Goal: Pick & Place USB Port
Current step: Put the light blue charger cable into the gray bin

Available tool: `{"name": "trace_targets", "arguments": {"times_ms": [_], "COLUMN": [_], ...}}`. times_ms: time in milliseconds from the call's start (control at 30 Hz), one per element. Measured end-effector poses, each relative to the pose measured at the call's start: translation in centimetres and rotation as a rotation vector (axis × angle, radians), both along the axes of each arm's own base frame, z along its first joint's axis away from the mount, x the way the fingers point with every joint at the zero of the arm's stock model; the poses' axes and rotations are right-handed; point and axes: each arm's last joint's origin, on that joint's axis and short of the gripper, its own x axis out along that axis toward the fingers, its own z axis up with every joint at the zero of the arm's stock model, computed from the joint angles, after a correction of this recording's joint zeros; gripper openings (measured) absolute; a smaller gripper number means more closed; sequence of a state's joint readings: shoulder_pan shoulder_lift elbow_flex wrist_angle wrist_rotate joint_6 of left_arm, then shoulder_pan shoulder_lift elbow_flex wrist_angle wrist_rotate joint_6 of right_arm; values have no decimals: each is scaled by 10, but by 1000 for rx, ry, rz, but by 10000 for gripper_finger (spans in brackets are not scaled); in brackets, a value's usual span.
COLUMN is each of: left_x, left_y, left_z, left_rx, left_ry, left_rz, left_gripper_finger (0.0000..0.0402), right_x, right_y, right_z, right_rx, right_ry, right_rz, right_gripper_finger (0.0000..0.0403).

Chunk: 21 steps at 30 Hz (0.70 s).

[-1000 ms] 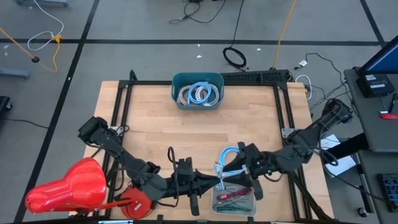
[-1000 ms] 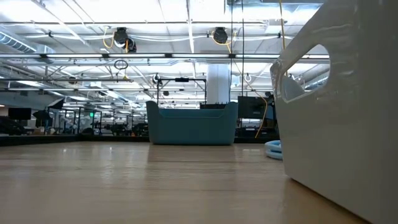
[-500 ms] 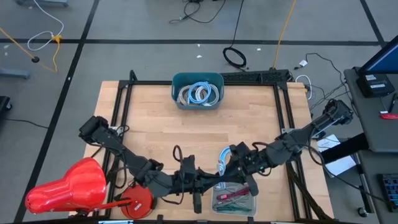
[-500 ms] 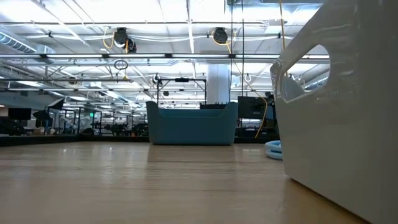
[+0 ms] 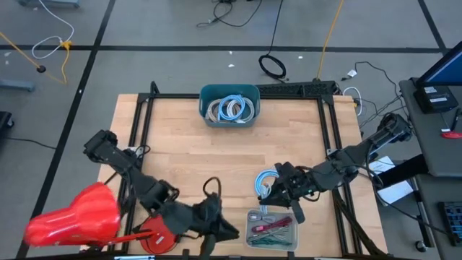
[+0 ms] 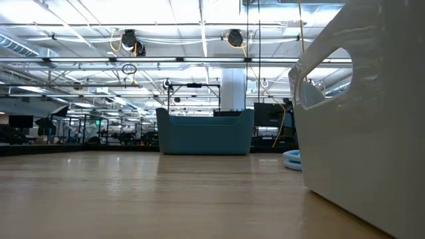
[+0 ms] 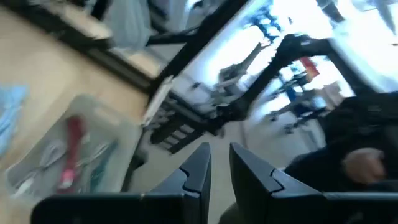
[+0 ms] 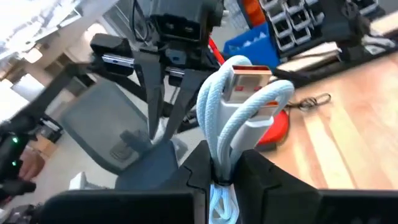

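The light blue USB cable point(image 8: 239, 106), folded into a bundle with its metal plug and orange tongue pointing away from the wrist, sits pinched between the two dark fingers of the right gripper point(image 8: 222, 167), which is closed narrowly around the folded strands. In the high view that right gripper point(image 5: 278, 193) hangs over the front part of the wooden surface point(image 5: 180, 159), right of the middle, with the pale blue cable point(image 5: 265, 180) coiled just behind and beside it.

At the far left, off the front left corner of the surface, lies a glossy red plastic shape point(image 5: 72, 217), with a red round disc point(image 5: 160, 237) by the front edge. The left gripper point(image 5: 216, 228) is high over the front edge, left of the middle and well apart from the cable; in its own wrist view its fingers point(image 7: 198, 168) stand a narrow gap apart with nothing between them.

Just right of it, at the front edge, rests a clear plastic tray point(image 5: 253, 217) holding red and green cables point(image 5: 273, 227); the right gripper is just behind this tray. At the back edge, in the middle, stands a teal plastic bin point(image 5: 208, 92) filled with coiled pale cables point(image 5: 229, 108).
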State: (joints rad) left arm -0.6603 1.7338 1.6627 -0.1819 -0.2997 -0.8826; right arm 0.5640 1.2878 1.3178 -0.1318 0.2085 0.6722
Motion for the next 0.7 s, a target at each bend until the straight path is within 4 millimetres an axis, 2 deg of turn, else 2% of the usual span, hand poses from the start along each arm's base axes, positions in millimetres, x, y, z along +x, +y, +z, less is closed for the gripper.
{"name": "trace_targets", "arguments": {"times_ms": [133, 333, 533, 700], "left_x": [-5, 0, 5, 7], "left_y": [1, 12, 20, 22], "left_z": [-6, -3, -3, -3], "left_rx": [27, 61, 62, 60], "left_ry": [63, 20, 20, 19], "left_rz": [87, 248, 271, 281], "left_gripper_finger": [62, 62, 62, 63], "right_x": [-4, -12, -6, 6], "right_y": [-1, 10, 42, 65], "right_z": [-7, -41, -73, -111], "right_rx": [-10, -83, -154, -255], "right_ry": [97, 405, 523, 626], "right_rz": [45, 147, 202, 233], "right_gripper_finger": [30, 30, 30, 30]}}
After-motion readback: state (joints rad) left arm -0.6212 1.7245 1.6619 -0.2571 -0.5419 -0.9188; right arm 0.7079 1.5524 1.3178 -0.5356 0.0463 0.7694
